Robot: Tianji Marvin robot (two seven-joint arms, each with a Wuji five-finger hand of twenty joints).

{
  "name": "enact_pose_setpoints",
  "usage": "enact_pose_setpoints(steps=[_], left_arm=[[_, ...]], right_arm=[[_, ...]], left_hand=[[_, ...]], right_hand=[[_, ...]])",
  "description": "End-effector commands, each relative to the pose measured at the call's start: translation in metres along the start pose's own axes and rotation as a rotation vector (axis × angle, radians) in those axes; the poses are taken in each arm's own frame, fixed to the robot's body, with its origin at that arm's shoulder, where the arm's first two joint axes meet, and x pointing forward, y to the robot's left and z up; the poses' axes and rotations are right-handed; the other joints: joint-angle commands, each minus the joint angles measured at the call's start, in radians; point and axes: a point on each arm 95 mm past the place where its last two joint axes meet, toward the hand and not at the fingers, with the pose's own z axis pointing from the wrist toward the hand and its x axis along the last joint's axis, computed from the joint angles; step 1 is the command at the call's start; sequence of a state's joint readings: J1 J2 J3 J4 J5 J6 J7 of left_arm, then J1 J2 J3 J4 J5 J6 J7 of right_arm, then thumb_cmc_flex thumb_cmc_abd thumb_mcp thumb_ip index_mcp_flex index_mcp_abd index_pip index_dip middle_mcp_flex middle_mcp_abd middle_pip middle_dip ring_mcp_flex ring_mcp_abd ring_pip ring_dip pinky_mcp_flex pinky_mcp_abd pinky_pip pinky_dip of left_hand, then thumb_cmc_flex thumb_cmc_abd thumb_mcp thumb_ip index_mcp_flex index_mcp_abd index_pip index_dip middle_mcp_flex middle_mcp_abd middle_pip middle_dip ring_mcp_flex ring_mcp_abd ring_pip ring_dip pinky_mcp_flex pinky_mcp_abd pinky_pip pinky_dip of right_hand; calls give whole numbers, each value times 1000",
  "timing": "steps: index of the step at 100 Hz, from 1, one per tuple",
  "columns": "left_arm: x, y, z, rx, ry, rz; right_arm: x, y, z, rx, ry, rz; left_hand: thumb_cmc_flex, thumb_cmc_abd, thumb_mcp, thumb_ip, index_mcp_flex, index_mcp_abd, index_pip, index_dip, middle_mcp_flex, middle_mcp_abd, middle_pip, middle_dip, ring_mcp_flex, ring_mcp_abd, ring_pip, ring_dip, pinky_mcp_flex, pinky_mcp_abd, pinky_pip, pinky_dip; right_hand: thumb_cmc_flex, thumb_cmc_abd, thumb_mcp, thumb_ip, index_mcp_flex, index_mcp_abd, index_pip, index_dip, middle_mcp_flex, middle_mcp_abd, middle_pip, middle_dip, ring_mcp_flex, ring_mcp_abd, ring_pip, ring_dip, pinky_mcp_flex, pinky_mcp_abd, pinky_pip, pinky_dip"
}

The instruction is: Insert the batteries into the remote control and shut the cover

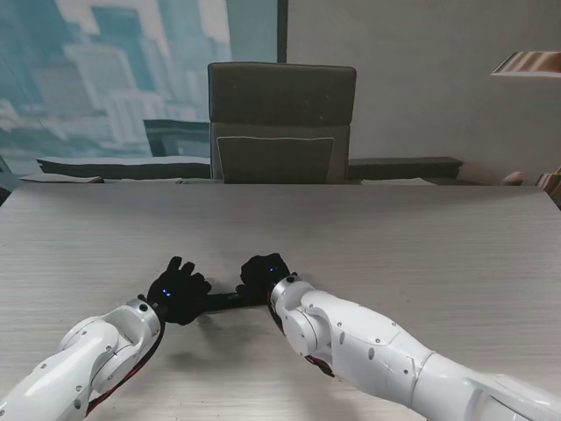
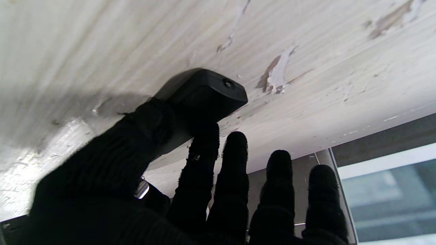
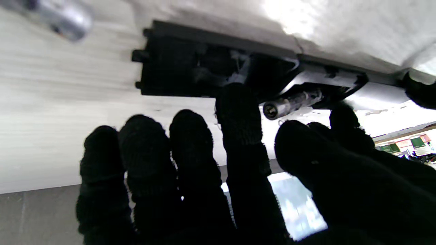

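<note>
- Left hand (image 1: 178,292) at remote (image 2: 201,98) end, thumb + fingers not closed on it.
- Right hand's fingers by 1 battery (image 3: 293,101) at open compartment; cover (image 3: 190,64) off.
- Next, likely: seat battery w/ correct polarity.

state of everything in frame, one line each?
remote: flat on the table, compartment open in the right wrist view, cover not closed.
battery: in the open compartment, one end sticking out, not seated.
cover: looks detached, lying by the remote's end.
left robot hand: at one end of the remote, thumb and forefinger on it.
right robot hand: at the compartment end, fingers by the battery; grip unclear.
chair: upright behind the table.
</note>
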State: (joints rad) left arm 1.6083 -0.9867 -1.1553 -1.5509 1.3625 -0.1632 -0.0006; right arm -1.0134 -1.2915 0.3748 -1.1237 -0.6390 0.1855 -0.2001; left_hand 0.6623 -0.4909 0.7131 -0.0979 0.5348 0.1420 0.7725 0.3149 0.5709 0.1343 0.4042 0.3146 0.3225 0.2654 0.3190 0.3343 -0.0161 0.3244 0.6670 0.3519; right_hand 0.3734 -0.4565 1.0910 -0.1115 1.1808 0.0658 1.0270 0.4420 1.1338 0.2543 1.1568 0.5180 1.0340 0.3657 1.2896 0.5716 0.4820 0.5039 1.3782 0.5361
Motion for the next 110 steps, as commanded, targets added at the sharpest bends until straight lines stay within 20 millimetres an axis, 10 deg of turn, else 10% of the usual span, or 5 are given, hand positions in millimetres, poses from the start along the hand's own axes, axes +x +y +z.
enact_pose_setpoints(steps=[1,41,110], left_arm=[[9,28,-6,-91,17,-13],[10,28,-6,-94,14,-19],[10,28,-7,-97,13,-22]], right_arm=[[8,-1,0,14,13,12],[15,-2,3,29,38,25],[10,4,0,-2,20,3]], left_hand=[[44,20,-14,1,225,-191,305,50,15,-9,15,14,8,-11,8,-8,0,2,15,-4],[46,29,-17,4,226,-185,304,47,15,-6,15,14,6,-7,8,-8,-1,0,16,-4],[49,31,-23,5,230,-183,307,46,17,-6,15,15,6,-7,9,-9,-1,0,17,-4]], right_hand=[[21,-28,36,-1,15,16,-5,-26,6,51,0,22,17,31,22,-12,0,40,38,21],[77,-114,92,-37,-6,24,87,-133,23,45,8,28,37,27,27,-17,15,47,37,25],[7,-19,30,5,11,18,77,-38,24,38,25,34,41,24,40,-18,20,46,44,27]])
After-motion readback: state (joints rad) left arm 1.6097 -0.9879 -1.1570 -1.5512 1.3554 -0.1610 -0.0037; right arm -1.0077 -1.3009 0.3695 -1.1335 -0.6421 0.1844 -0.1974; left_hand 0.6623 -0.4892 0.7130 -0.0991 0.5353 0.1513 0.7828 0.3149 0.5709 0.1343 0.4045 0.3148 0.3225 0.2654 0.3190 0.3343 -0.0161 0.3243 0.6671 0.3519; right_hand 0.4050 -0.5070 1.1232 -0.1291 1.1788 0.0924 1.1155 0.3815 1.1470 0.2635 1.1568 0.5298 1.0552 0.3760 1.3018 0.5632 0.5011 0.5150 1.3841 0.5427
